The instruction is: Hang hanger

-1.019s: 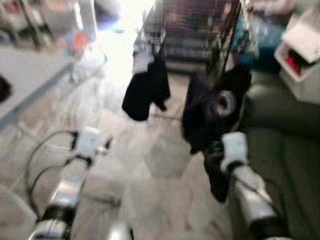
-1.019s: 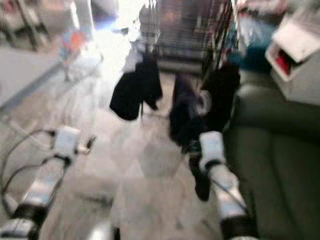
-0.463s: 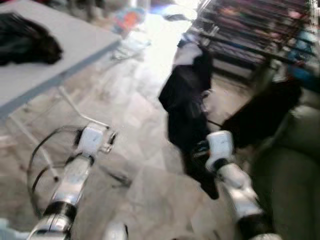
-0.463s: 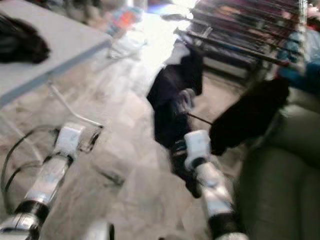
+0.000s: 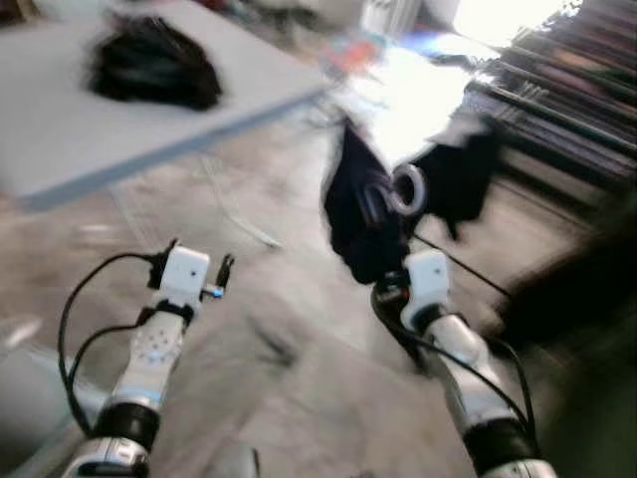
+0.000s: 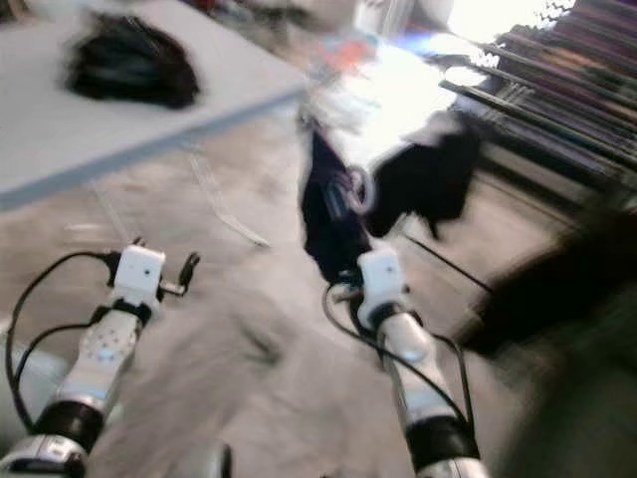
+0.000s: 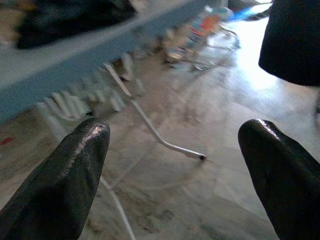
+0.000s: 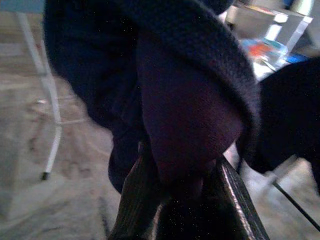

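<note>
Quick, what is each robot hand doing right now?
Left gripper: open, holding nothing.
Right gripper: shut on the dark garment.

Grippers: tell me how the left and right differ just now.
The left gripper is open, its two black fingers spread wide with bare floor between them; the right gripper is shut on a dark garment. The left is held out over the floor beside the grey table, carrying nothing; the right holds the garment up ahead. Both sit on silver arms reaching forward.
</note>
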